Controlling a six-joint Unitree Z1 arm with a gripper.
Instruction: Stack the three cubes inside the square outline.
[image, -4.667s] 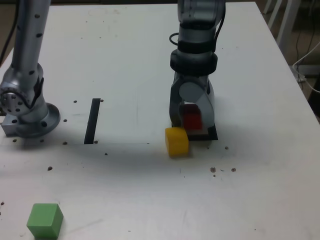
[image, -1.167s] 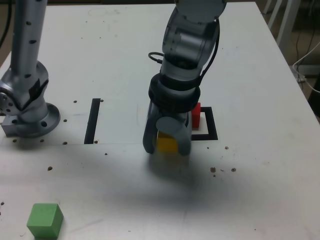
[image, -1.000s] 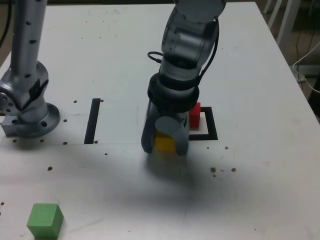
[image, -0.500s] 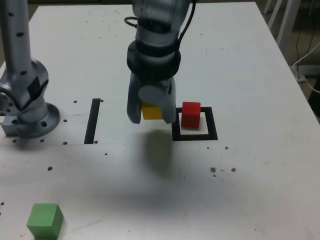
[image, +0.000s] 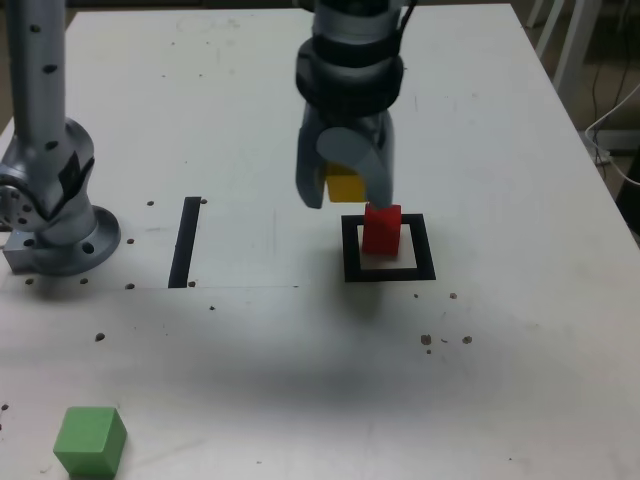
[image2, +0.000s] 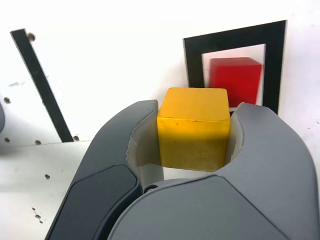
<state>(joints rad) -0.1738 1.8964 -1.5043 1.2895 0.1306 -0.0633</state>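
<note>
- The grey two-fingered claw (image2: 194, 130) is closed on a small matte yellow cube (image2: 194, 129), one finger against each of two opposite sides.
- The yellow cube is held up off the surface; its lower part, as the exterior view shows it, sticks out between the fingertips.
- The grey jointed arm (image: 352, 60) comes down from the top edge of the exterior view to the claw.
- Just beside the held cube in both views is a small matte red cube (image: 381, 230). In the exterior view it lies a little lower and to the right of the yellow one.
- The red cube rests inside a thick black square tape outline (image: 424, 248) with a white centre, towards the exterior view's left part of it.
- Further to the exterior view's left, a straight black tape strip (image: 185, 243) runs along the white, dark-specked surface (image: 250, 380).
- Beyond the strip, near the exterior view's left edge, stands a grey jointed piece of equipment on a round base (image: 65, 245).
- A small matte green cube (image: 90, 441) sits on the surface at the exterior view's lower left, well apart from the outline.
</note>
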